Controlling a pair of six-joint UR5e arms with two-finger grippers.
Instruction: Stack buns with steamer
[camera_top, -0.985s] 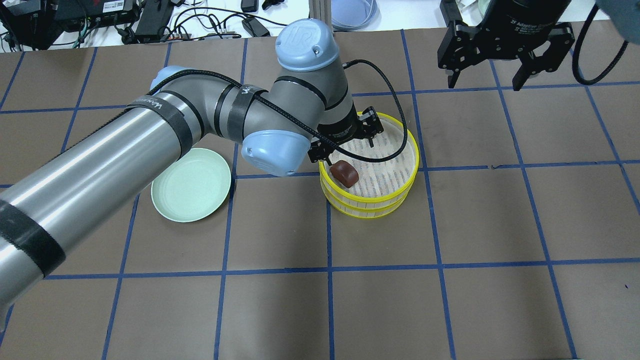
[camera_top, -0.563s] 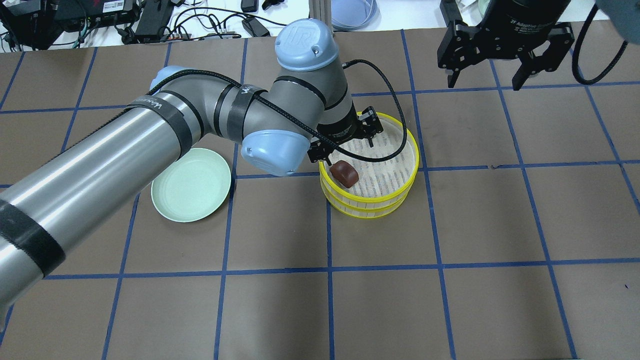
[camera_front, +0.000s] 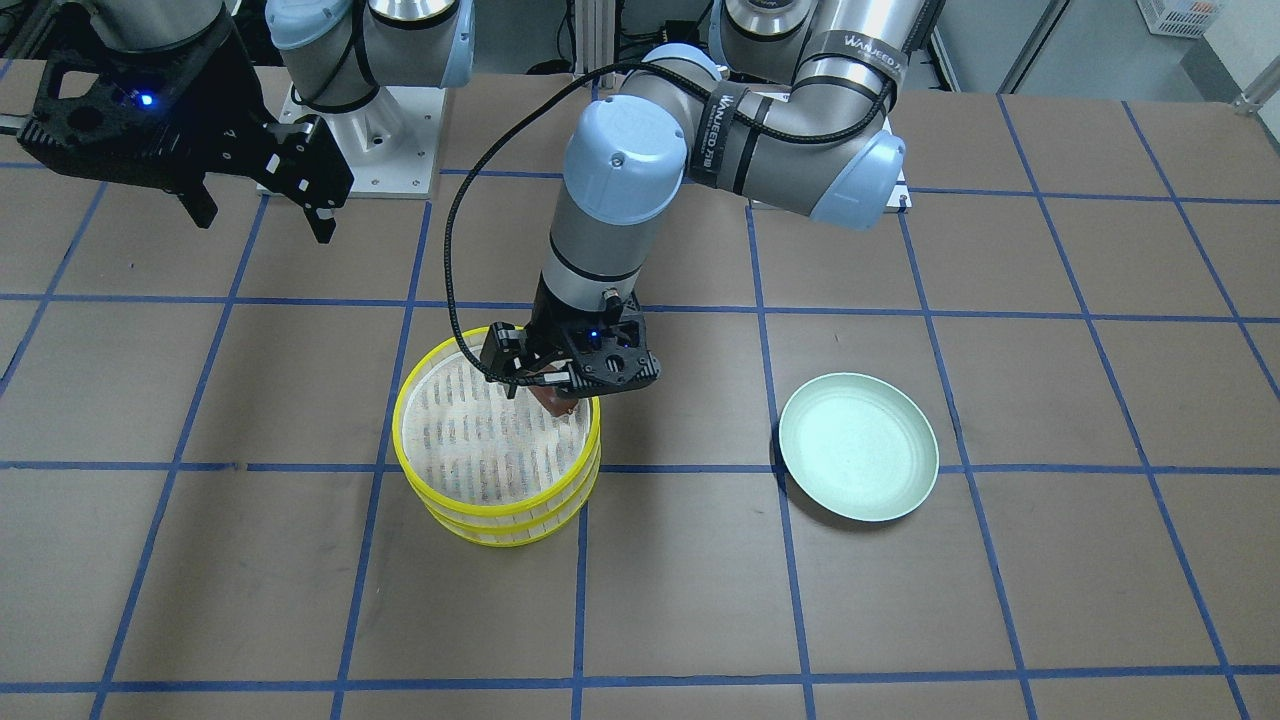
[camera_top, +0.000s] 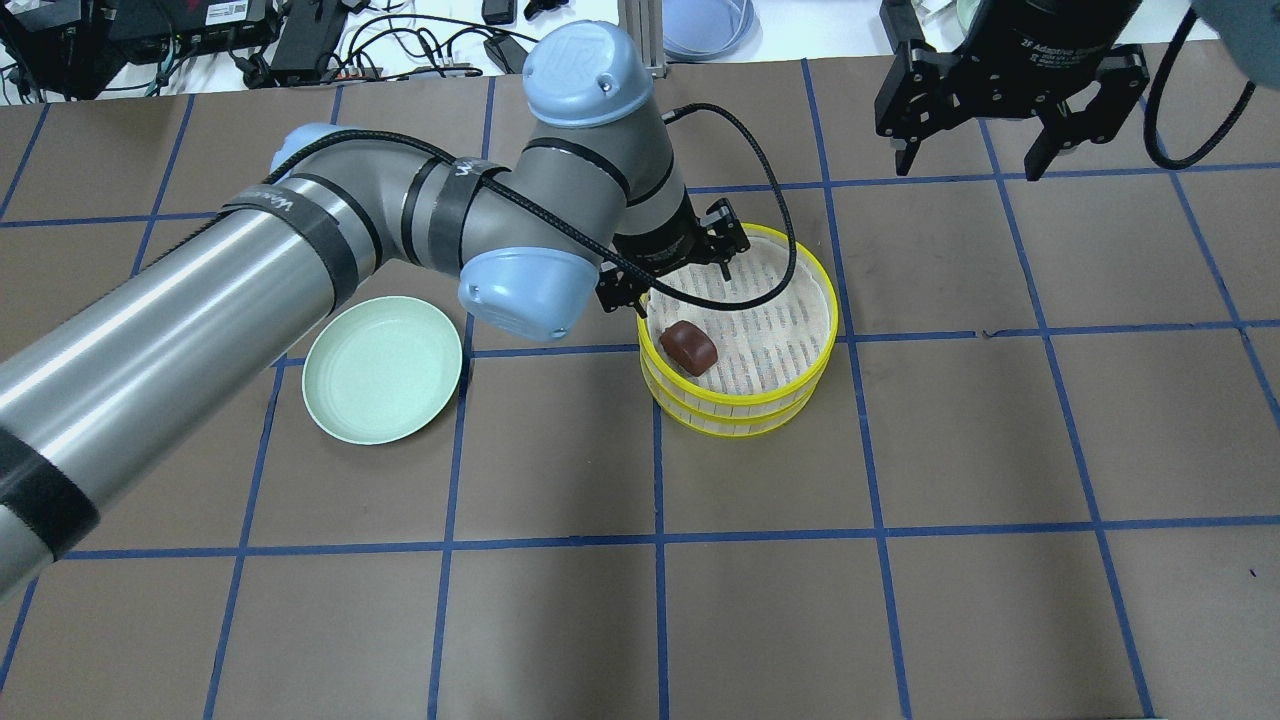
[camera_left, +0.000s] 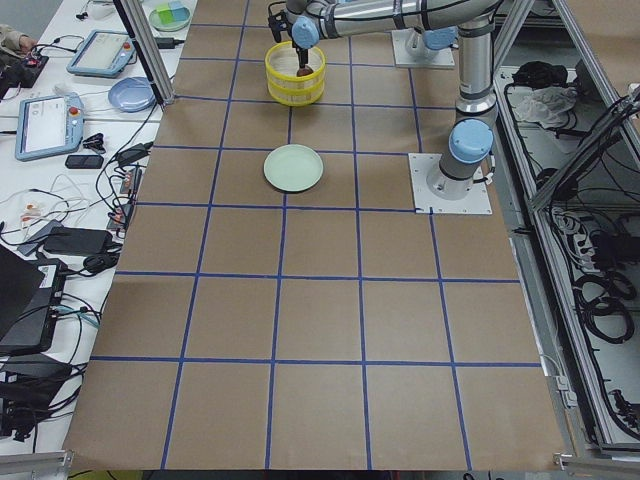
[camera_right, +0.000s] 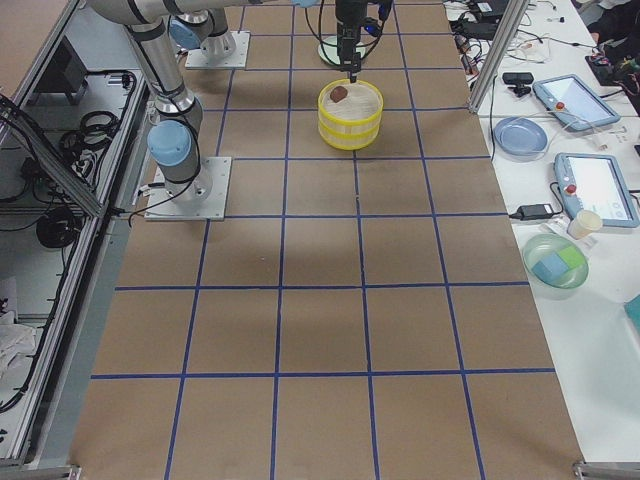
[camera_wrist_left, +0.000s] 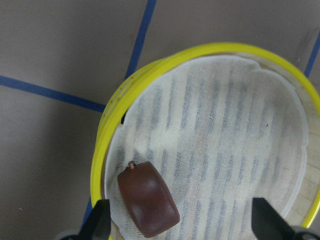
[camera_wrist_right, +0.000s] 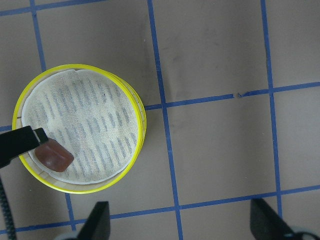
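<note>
The left gripper (camera_top: 685, 293) is rising and drawing back from the steamer (camera_top: 740, 400), fingers spread and empty. The brown bun (camera_top: 689, 347) is lying released just beneath it. Placing looks finished, and retreating clear probably comes next. The right gripper (camera_top: 968, 165) is hanging open, far off.

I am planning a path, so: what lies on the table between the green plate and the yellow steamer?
Only bare table with blue tape lines lies between plate and steamer; the front-facing view shows it.
</note>
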